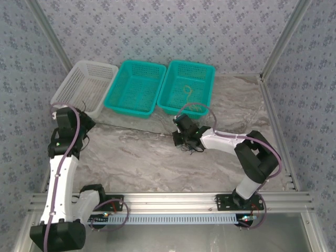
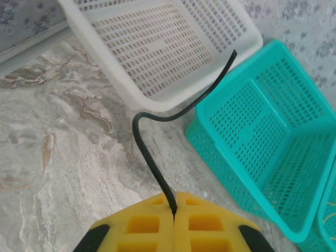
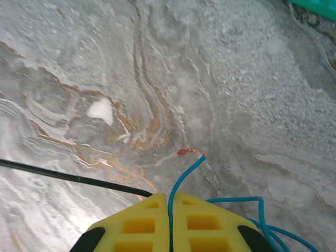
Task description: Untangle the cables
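Left wrist: left gripper [image 2: 174, 209] pressed together on black cable [image 2: 157, 118], free end near white basket [image 2: 157, 47]. Right gripper [image 3: 170, 202] pinching blue cable [image 3: 185, 172] low over table, copper tip bare. Yellow cable [image 1: 187, 90] lies in right teal basket [image 1: 191, 63]: one sorted, likely. Black, blue remain. Top view: clump by right gripper, crossings unreadable. Blue loops cut off.

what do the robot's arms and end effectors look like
The left arm and right arm have white links and bulky black joints, with a purple-grey cable looped along each. The left end effector and right end effector are yellow, moulded with square pockets, black at the outer edges.
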Motion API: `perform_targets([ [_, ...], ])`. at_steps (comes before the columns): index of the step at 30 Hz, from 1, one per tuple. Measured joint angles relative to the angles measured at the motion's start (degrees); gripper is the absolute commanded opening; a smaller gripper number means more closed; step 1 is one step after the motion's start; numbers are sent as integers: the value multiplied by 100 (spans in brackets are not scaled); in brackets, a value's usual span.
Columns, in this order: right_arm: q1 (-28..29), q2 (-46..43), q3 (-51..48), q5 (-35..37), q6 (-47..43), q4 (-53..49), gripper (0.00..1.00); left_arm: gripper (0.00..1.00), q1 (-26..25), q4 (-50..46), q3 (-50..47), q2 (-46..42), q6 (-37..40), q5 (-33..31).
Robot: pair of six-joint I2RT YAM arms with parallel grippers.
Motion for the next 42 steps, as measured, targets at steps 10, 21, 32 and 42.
perform_targets([
  [10, -431, -234, -597, -168, -549, -446, 44, 0, 470, 796, -90, -195, -308, 7],
  [21, -387, -841, -647, -258, -507, -518, 100, 0, 470, 1174, -313, -33, -619, 925],
  [32, -348, -2839, -1126, 717, -404, -240, 100, 0, 52, 1375, -94, -94, -472, 1587],
  [42, -1051, -4019, -1580, 787, -83, -260, 100, 0, -785, 1519, 767, 603, -20, 1652],
])
